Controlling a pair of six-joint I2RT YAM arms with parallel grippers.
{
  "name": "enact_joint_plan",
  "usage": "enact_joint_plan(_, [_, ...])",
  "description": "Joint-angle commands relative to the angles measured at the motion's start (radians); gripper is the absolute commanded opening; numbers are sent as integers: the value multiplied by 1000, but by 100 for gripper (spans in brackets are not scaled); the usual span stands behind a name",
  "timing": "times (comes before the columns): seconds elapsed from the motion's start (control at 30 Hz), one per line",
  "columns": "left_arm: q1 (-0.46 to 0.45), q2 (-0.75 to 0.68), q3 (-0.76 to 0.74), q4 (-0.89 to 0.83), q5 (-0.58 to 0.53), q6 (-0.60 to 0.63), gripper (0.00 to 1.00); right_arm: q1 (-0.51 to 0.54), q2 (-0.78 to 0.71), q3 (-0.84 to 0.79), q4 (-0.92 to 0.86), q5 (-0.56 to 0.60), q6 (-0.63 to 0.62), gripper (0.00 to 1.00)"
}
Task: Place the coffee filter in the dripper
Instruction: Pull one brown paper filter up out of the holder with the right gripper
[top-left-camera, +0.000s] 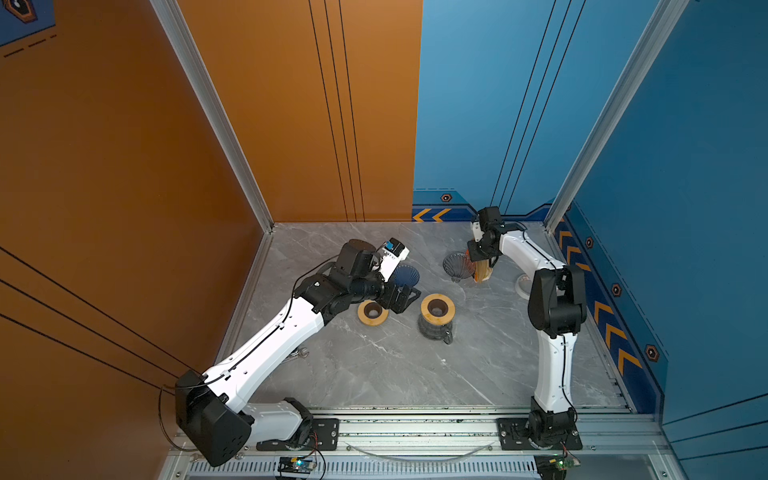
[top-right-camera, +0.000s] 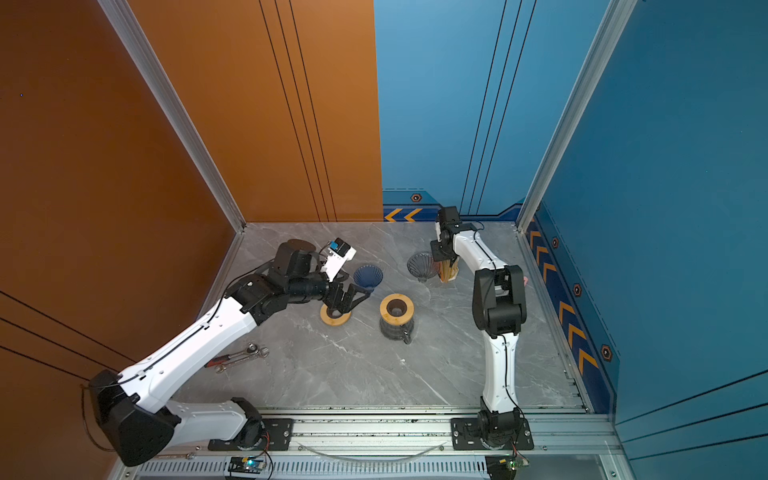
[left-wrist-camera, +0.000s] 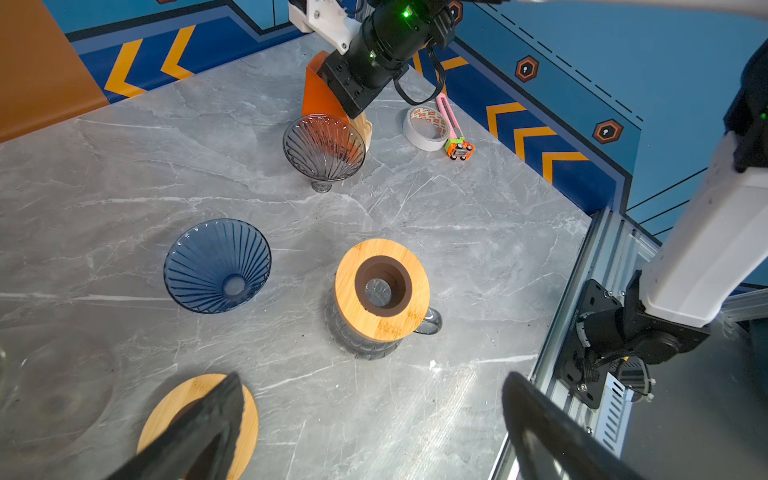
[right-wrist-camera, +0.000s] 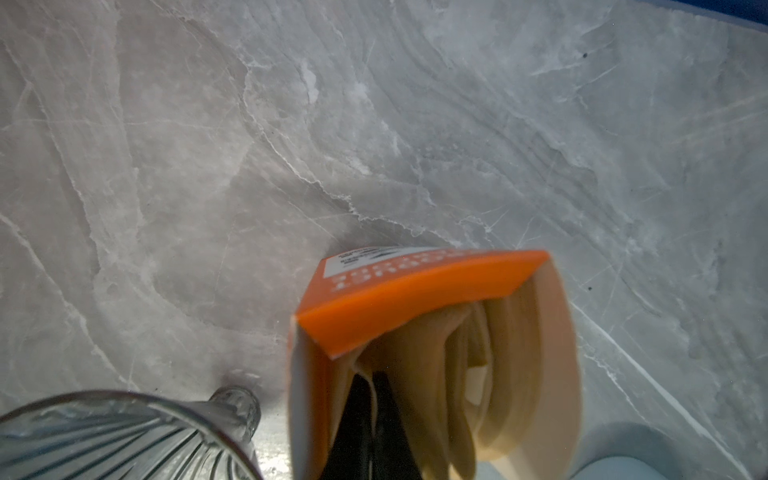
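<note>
An orange box (right-wrist-camera: 415, 291) of tan coffee filters (right-wrist-camera: 419, 365) stands at the back right of the table, seen in both top views (top-left-camera: 482, 272) (top-right-camera: 449, 272). My right gripper (right-wrist-camera: 375, 380) reaches down into the box and is shut on one filter sheet. A clear ribbed glass dripper (top-left-camera: 457, 266) (left-wrist-camera: 324, 147) stands upright right beside the box. A blue glass dripper (top-left-camera: 405, 276) (left-wrist-camera: 218, 266) lies further left. My left gripper (left-wrist-camera: 374, 382) (top-right-camera: 353, 299) is open and holds nothing; it hovers over a loose wooden ring (left-wrist-camera: 249, 419).
A glass carafe with a wooden collar (left-wrist-camera: 382, 286) stands mid-table. A tape roll (left-wrist-camera: 428, 126) and a small pink, orange and green tool (left-wrist-camera: 457, 145) lie near the right wall. Wrenches (top-right-camera: 239, 357) lie under the left arm. An aluminium rail (top-left-camera: 415, 428) runs along the front.
</note>
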Motion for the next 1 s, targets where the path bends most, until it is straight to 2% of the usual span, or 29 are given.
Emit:
enact_joint_plan(0.0, [-15,1,11,-19,20,7,98,-7,-75,-27,13,-10,19,0])
enact_joint_plan(0.63, [-20,1,13,-19,25,3,98,-16,-244,-180,27,-4,40,0])
enact_joint_plan(0.97, [-25,1,12,-19,17,6,98,-11,-188,-113,46,2,61,0])
